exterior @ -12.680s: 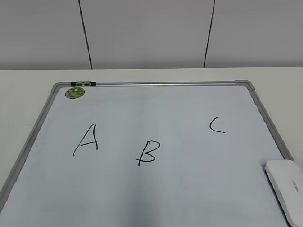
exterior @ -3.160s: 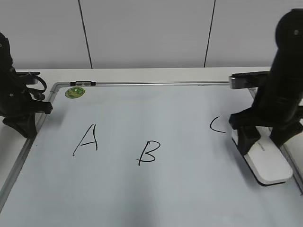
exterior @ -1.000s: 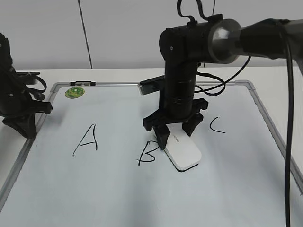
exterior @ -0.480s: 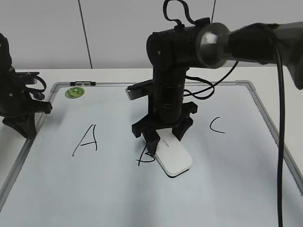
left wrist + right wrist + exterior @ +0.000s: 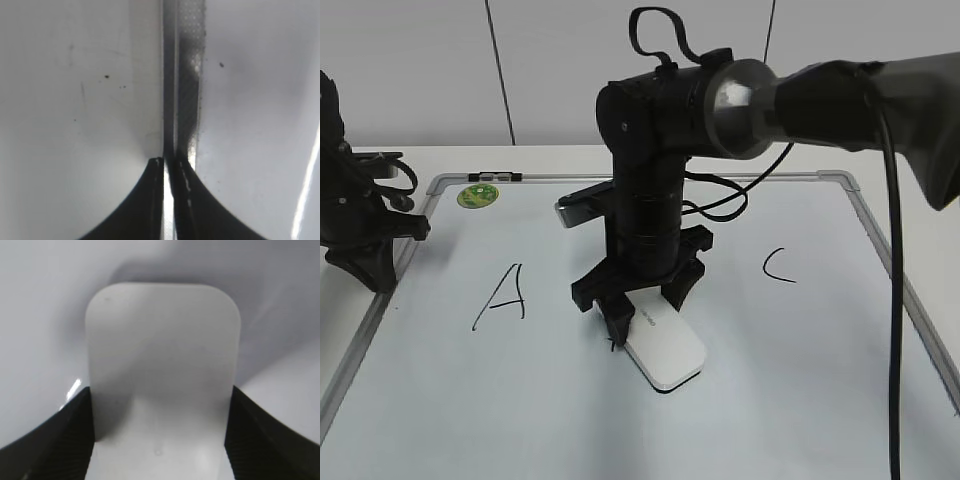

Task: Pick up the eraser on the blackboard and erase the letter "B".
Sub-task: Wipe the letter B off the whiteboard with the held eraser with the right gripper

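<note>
The board (image 5: 800,400) is a white dry-erase board with a grey frame and a green sticker (image 5: 477,196). My right gripper (image 5: 638,308) is shut on the white eraser (image 5: 666,352) and presses it flat on the board at the spot of the letter "B". Only a small black trace of the "B" (image 5: 611,343) shows at the eraser's left edge; the rest is hidden or wiped. In the right wrist view the eraser (image 5: 162,370) fills the gap between the jaws (image 5: 159,440). My left gripper (image 5: 372,262) rests shut at the board's left frame (image 5: 187,75), holding nothing (image 5: 167,162).
The black "A" (image 5: 502,296) is left of the eraser and the black "C" (image 5: 778,266) is to its right. A black clip (image 5: 495,177) sits on the top frame. The right arm's cable (image 5: 905,300) hangs along the right side.
My right gripper has slid the eraser to the left and slightly forward over the "B". Most of the letter no longer shows. The left arm has come down to the board's left frame.
</note>
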Controlling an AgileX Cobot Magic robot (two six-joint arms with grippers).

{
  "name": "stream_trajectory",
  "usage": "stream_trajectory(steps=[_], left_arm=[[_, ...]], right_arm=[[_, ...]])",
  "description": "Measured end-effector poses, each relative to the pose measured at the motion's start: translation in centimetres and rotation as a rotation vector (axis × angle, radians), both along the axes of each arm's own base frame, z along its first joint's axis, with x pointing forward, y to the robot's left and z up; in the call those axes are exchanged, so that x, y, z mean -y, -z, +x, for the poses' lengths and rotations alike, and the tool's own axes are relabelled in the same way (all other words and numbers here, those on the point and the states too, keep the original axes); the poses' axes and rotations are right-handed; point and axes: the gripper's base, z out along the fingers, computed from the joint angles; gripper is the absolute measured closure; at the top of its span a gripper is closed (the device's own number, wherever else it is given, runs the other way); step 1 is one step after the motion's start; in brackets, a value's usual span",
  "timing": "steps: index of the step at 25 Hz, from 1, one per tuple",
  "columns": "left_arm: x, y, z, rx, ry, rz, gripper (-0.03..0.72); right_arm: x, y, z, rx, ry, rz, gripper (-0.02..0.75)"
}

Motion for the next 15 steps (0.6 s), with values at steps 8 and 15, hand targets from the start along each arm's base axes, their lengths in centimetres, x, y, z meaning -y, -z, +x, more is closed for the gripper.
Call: stream_trajectory(steps=[8,15], left_arm=[[0.0,0.0,0.0,0.000,0.000,0.000,0.666],[0.0,0.0,0.0,0.000,0.000,0.000,0.666]], right_arm=[[-1.9,-0.2,-1.1,-0.001,-0.041,0.017,0.208],[-2.7,-0.4,-0.9,0.027,-0.037,0.015,0.208]])
